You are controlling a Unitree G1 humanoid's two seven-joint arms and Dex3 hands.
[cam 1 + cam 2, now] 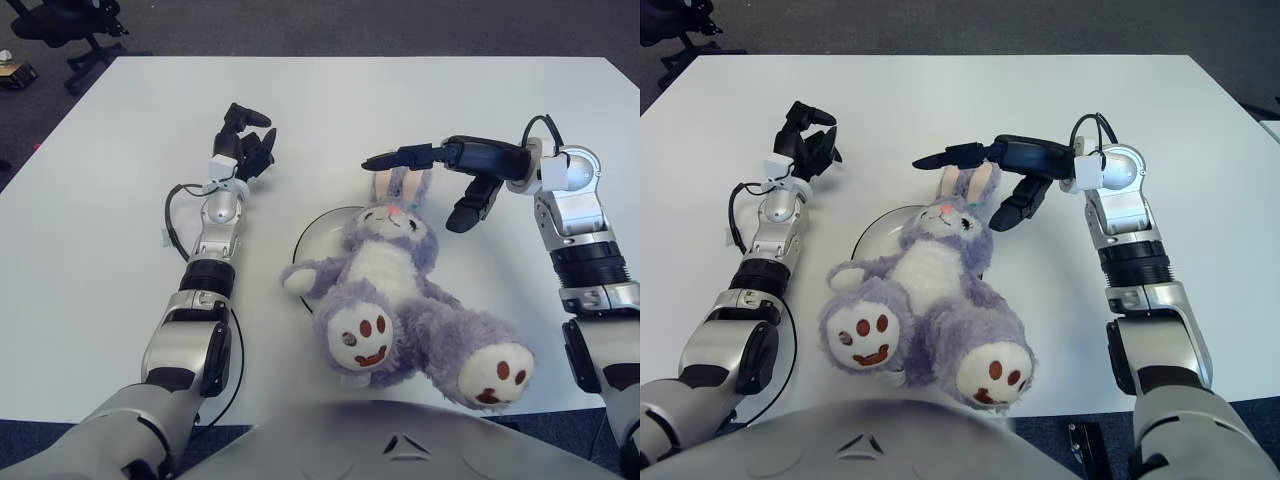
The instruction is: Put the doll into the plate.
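Apparently the placing is nearly or wholly done: the doll (395,300), a purple plush rabbit, lies on its back over the plate (318,232), covering most of it. Only the plate's rim from about 9 to 12 o'clock shows bare. The rabbit's head and ears point toward 12 o'clock and its feet stretch toward 5 and 6 o'clock, well past the plate's near edge and onto the table (90,230). Nothing else can be seen in the plate. The right hand (440,170) hovers at the 12 to 1 o'clock side of the doll, just above the ears, fingers spread and holding nothing. The left hand (247,140) shows at about 10 o'clock from the plate, well apart, fingers curled and empty. What remains, by judgement, is withdrawing the right hand.
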